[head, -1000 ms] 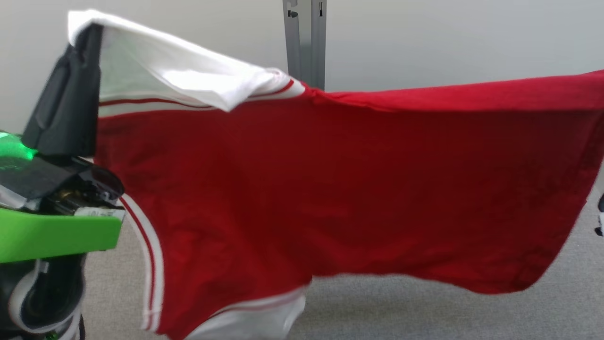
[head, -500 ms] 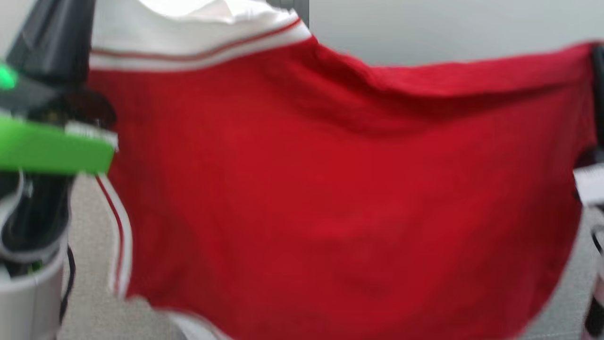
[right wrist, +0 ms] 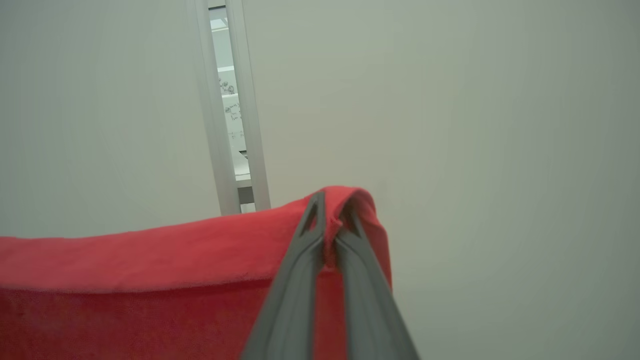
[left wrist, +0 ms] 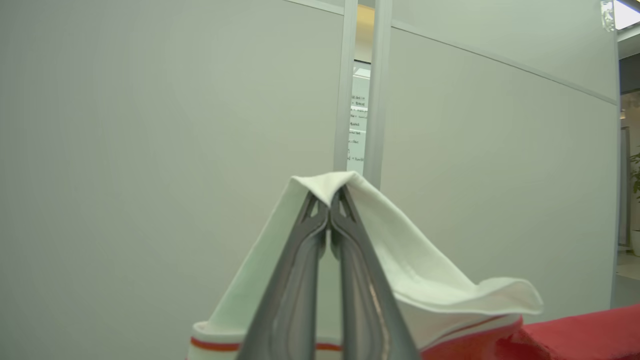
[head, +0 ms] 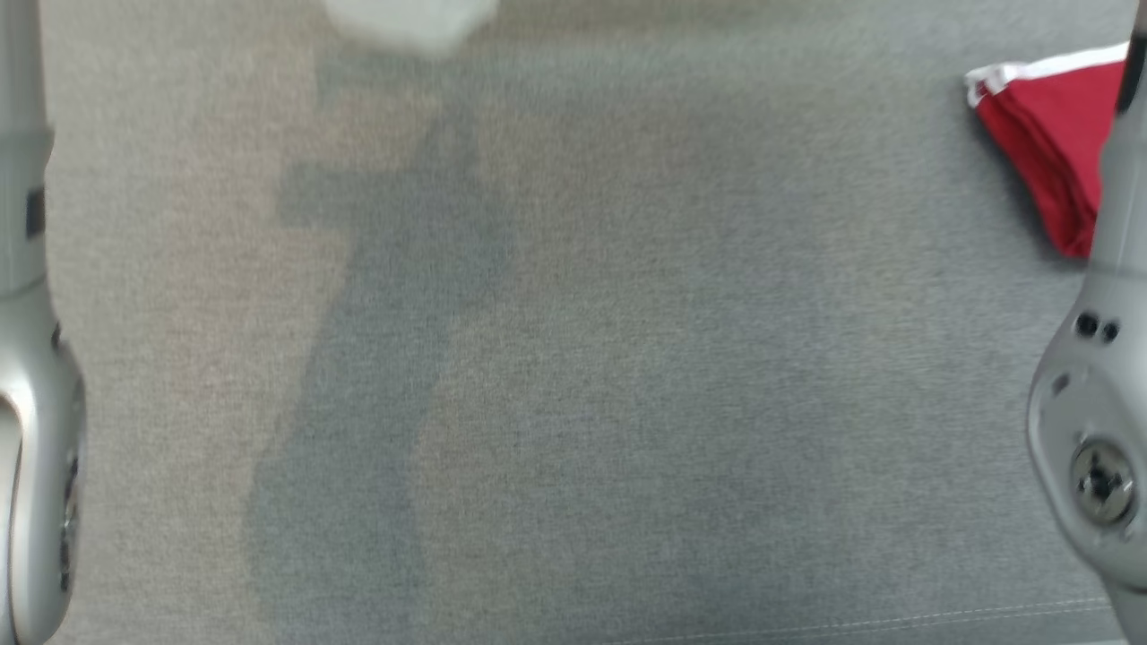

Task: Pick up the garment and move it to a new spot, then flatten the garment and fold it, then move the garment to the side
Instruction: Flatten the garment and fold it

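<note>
Garment (right wrist: 150,260) | left gripper (left wrist: 330,195) grips white | right gripper (right wrist: 332,212) grips red

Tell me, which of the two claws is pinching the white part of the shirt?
The left gripper: it is shut on the white end of the garment, while the right gripper pinches plain red cloth.

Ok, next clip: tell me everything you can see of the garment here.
The garment is soft red cloth with a white section edged by a thin red stripe. It hangs spread between both arms: the left gripper is shut on a white fold, the right gripper on the red edge. The head view catches a red corner with white trim at its upper right.
</note>
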